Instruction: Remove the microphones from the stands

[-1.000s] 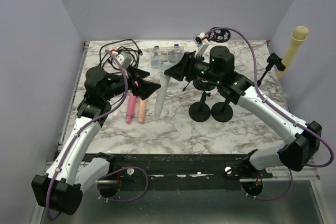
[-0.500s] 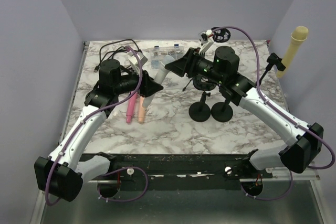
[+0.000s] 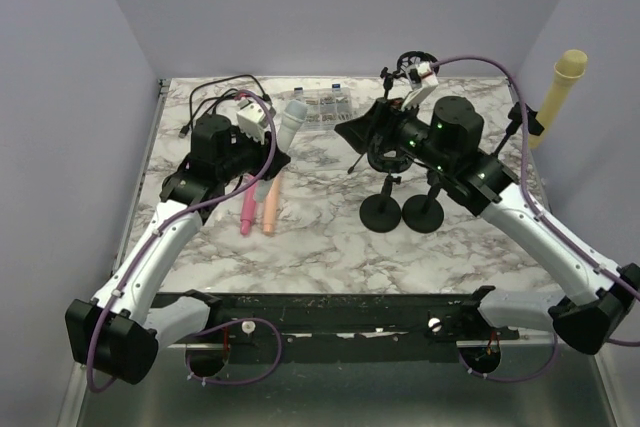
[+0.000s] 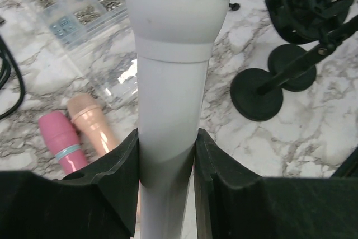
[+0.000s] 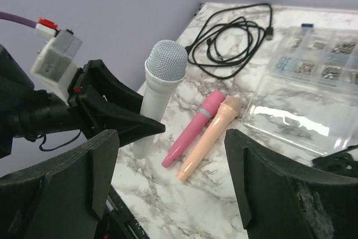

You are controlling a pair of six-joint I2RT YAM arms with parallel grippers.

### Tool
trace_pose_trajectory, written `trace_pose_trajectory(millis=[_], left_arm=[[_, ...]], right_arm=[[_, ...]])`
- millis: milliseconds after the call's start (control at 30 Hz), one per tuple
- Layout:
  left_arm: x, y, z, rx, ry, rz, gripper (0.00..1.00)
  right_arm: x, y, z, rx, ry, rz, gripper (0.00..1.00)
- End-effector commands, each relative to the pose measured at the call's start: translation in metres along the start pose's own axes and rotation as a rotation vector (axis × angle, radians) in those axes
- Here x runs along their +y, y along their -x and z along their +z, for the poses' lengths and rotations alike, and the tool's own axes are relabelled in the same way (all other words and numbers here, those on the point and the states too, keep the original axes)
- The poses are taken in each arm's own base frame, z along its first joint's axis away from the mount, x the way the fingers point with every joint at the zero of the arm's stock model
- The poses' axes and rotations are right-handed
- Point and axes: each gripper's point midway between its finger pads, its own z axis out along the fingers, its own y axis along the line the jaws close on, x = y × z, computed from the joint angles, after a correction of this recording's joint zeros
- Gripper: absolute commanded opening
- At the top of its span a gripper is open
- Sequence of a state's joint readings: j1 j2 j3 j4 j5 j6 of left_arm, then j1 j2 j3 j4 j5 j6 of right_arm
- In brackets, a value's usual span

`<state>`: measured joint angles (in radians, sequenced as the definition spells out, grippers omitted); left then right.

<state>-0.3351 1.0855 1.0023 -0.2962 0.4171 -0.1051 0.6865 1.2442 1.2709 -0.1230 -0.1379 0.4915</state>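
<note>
My left gripper (image 4: 166, 160) is shut on the lower body of the white microphone (image 4: 170, 76). It holds it tilted above the table, the mesh head (image 3: 295, 112) pointing toward the back. The microphone is off the stand (image 3: 381, 209), which rests on its round black base, with a second one (image 3: 424, 212) beside it. My right gripper (image 5: 170, 155) is open and empty, facing the white microphone (image 5: 158, 90) from the right, apart from it. In the top view it (image 3: 358, 133) hangs above the stands.
A pink microphone (image 3: 247, 209) and a peach one (image 3: 268, 207) lie side by side below the left gripper. A clear parts box (image 3: 322, 105) and a coiled black cable (image 3: 225, 97) sit at the back. A yellow microphone (image 3: 563, 82) is clipped at the right wall.
My left gripper closed on the white microphone. The right gripper opened, let go of it and drew away to the right.
</note>
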Motion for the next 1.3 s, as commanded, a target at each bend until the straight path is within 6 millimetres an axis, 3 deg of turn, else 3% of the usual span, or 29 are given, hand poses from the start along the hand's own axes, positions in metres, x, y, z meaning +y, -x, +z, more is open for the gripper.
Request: trace_pose_trajectory(millis=[0,133,267,500,800,1033,1267], left_arm=[[0.05,-0.004,-0.003,0.048,0.224,0.064,0.0],[0.105,-0.029,-0.007,0.176,0.419,0.079,0.0],[0.149,-0.06,-0.005,0.32,0.5,0.006,0.0],[0.189,-0.118,-0.008,0.572,0.568,-0.101,0.0],[0.195,-0.171,-0.005,0.771,0.496,-0.26,0.0],[0.195,-0.185,0.0,0.819,0.446,-0.335,0.18],[0.198,-0.193,-0.001,0.845,0.428,-0.406,0.24]], right_arm=[[-0.009,0.026,-0.037,-0.091,-0.097,-0.113,0.84],[-0.02,0.03,-0.064,-0.133,-0.165,-0.146,0.84],[-0.026,0.032,-0.092,-0.168,-0.203,-0.185,0.85],[-0.03,0.037,-0.132,-0.231,-0.241,-0.225,0.88],[-0.025,0.036,-0.147,-0.26,-0.209,-0.224,0.88],[-0.028,0.034,-0.14,-0.254,-0.214,-0.223,0.88],[-0.028,0.033,-0.133,-0.239,-0.217,-0.22,0.88]])
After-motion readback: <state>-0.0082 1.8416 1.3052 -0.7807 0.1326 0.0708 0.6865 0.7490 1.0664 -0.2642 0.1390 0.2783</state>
